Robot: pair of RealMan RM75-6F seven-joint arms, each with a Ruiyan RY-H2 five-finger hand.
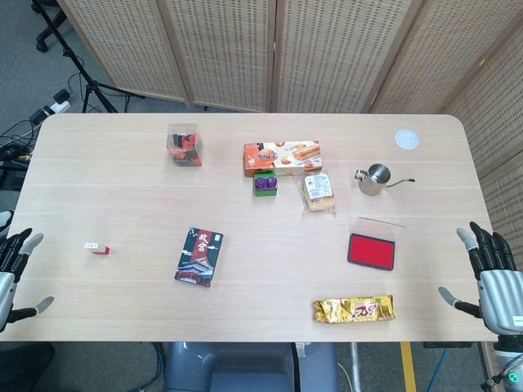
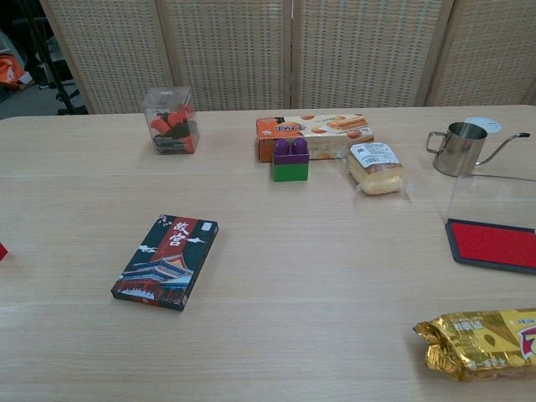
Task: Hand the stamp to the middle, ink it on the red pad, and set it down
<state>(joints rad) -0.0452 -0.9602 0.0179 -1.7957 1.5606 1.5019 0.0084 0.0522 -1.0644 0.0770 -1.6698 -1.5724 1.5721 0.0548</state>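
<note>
Woven screens back a pale wood table [image 1: 122, 171]. Left hand [image 1: 15, 269] hangs off the table's left edge, fingers spread, gripping nothing; the small red-and-white stamp [image 1: 99, 247] lies on the tabletop near it, just inward, untouched. Right hand [image 1: 490, 273] hangs off the right edge, fingers likewise spread and empty, with the red pad [image 1: 373, 250] inward of it, lid raised behind.

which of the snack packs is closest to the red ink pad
The gold foil snack bar, lying near the table's front edge just in front of the red ink pad. The wrapped cake and the orange biscuit box sit farther back.
</note>
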